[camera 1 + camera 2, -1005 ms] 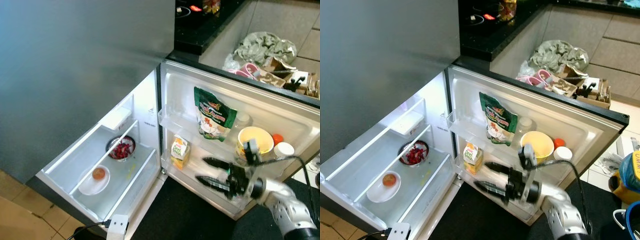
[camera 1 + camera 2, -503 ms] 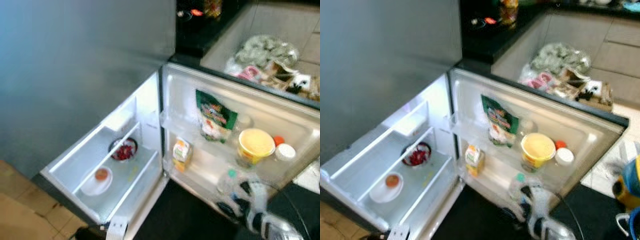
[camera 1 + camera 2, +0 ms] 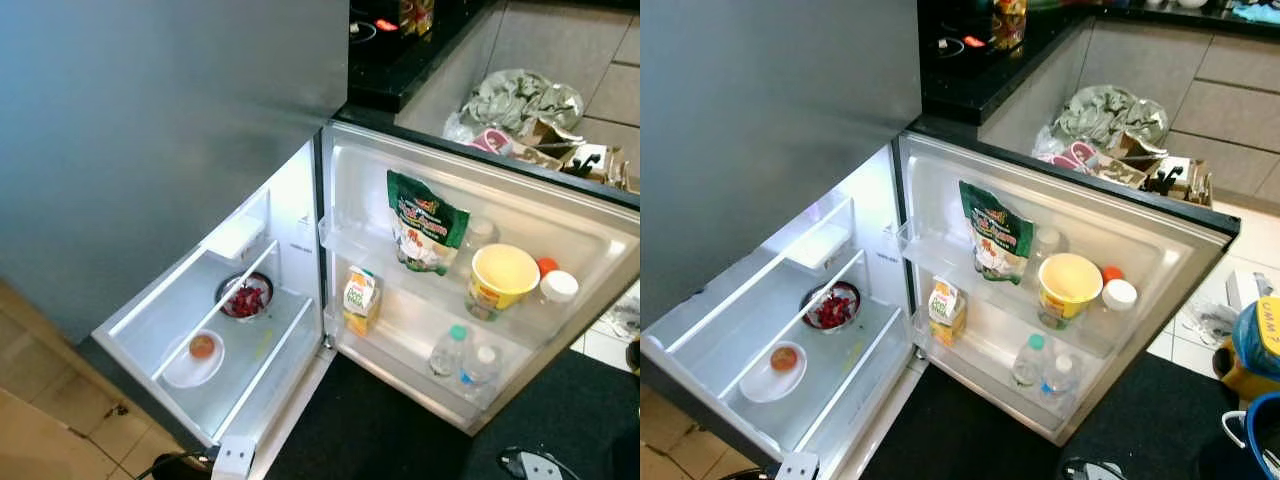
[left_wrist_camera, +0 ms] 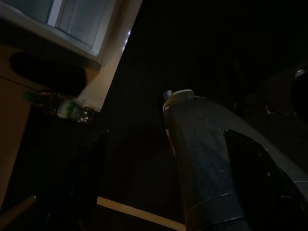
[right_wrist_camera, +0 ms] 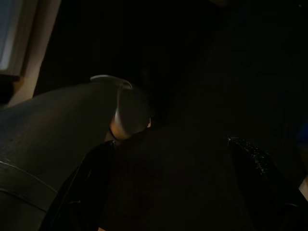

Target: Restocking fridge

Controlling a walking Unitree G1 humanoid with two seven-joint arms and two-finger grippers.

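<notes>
Dark matting lies before the open fridge door [image 3: 600, 225], where we see two water bottles [image 3: 465, 357] standing side by side on the lowest door shelf, below a yellow tub [image 3: 500, 280] and a green pouch [image 3: 425, 222]. Both our left gripper [image 4: 168, 178] and right gripper [image 5: 168, 183] hang in shadow, fingers spread apart, gripping nothing.

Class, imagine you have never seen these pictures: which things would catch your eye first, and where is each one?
The open fridge door stands out, with its green pouch and yellow tub on the upper shelf, and a small juice carton and two water bottles on the lower one. Inside the lit compartment sit a bowl of red berries and, nearer the front, a white plate carrying an orange fruit.
</notes>
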